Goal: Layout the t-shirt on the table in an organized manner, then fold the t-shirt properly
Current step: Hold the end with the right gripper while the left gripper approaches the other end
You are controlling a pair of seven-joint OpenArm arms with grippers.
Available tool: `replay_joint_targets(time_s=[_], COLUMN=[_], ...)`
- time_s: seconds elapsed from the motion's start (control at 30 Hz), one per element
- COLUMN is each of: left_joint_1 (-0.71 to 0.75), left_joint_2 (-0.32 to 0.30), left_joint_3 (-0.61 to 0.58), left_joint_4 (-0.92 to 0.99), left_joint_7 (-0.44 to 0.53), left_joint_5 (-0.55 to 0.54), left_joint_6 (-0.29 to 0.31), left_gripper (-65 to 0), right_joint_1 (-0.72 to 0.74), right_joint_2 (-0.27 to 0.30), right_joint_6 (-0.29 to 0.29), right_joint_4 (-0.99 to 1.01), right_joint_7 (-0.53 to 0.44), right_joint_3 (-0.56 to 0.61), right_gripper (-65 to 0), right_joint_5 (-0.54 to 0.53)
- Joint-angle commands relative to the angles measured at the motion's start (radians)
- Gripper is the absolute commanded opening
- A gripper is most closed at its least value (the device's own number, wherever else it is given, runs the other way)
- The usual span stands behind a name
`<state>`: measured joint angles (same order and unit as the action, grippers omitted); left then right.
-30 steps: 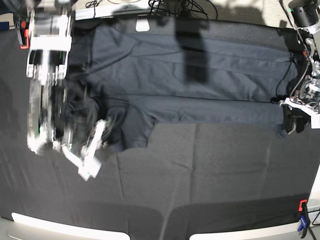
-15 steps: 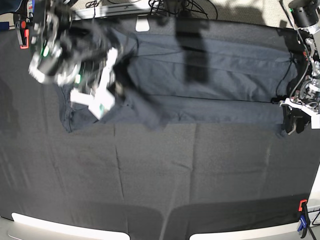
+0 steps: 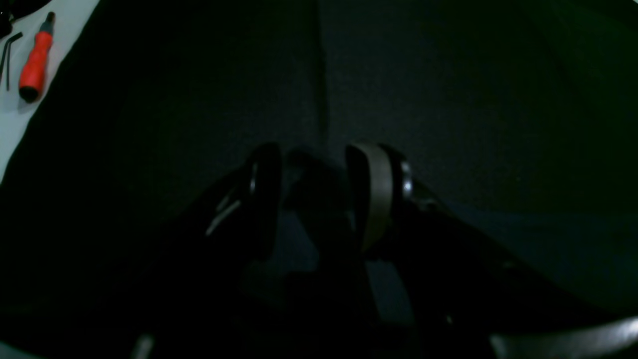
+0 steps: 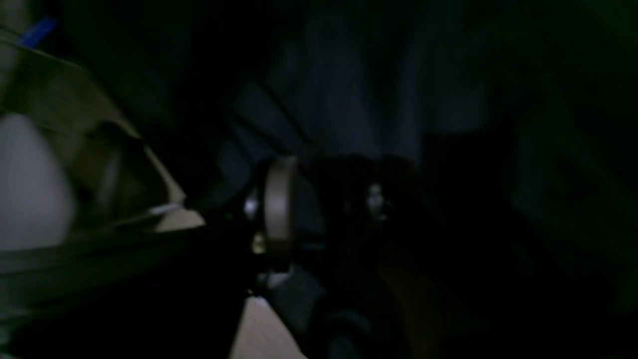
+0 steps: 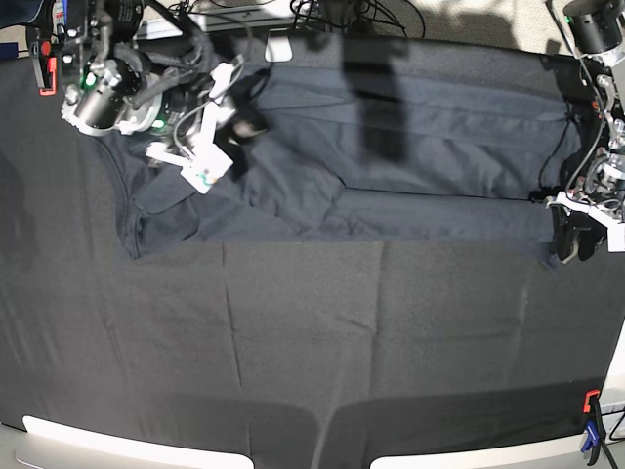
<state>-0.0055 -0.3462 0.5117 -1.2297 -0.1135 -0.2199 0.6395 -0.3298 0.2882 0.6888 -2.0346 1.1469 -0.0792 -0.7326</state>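
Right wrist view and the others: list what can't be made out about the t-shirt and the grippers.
- Right wrist view: dark and motion-blurred; whether the right gripper still pinches the t-shirt is unclear.
- Left wrist view: very dim; what lies between the left gripper fingers is unreadable.
- Base view: the right arm covers the t-shirt's collar end.
- Base view: the left gripper is small and black against the black table, so its hold on the hem is unclear.

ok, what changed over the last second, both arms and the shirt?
The right gripper swung from the t-shirt's near edge to above the cloth, carrying the sleeve flap over onto the body. Its jaws now look parted, but blur hides whether the cloth is released. The left gripper stayed at the hem end, its jaws part open.
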Motion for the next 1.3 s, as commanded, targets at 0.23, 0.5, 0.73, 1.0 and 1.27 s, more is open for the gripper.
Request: replay_joint_targets(time_s=[0.23, 0.5, 0.73, 1.0, 1.27], left_joint_1=[-0.014, 0.028, 0.080, 0.092, 0.091], left_joint_2=[-0.020, -0.084, -0.084, -0.084, -0.089], left_joint_3=[0.005, 0.006, 0.006, 0.006, 0.006], left_joint_4=[-0.018, -0.018, -0.018, -0.018, -0.019], left_joint_7=[0.023, -0.064, -0.139, -0.216, -0.304], left_joint_5=[-0.018, -0.175, -0.174, -0.175, -0.175], left_joint_6=[0.005, 0.008, -0.102, -0.116, -0.091], left_gripper=[-42.6, -42.6, -42.6, -42.6, -42.6], right_joint_1=[0.056, 0.136, 0.136, 0.136, 0.136], right_joint_2=[0.008, 0.008, 0.008, 0.008, 0.008], right_joint_6=[0.009, 0.009, 0.009, 0.009, 0.009], right_joint_4=[-0.018, -0.018, -0.018, -0.018, -0.018], right_joint_7=[-0.015, -0.053, -0.060, -0.078, -0.151], right_joint_3=[-0.014, -0.069, -0.071, -0.071, -0.071], right_gripper=[-42.8, -42.8, -42.8, -42.8, -42.8], right_joint_5=[-0.080, -0.025, -0.027, -0.027, -0.027])
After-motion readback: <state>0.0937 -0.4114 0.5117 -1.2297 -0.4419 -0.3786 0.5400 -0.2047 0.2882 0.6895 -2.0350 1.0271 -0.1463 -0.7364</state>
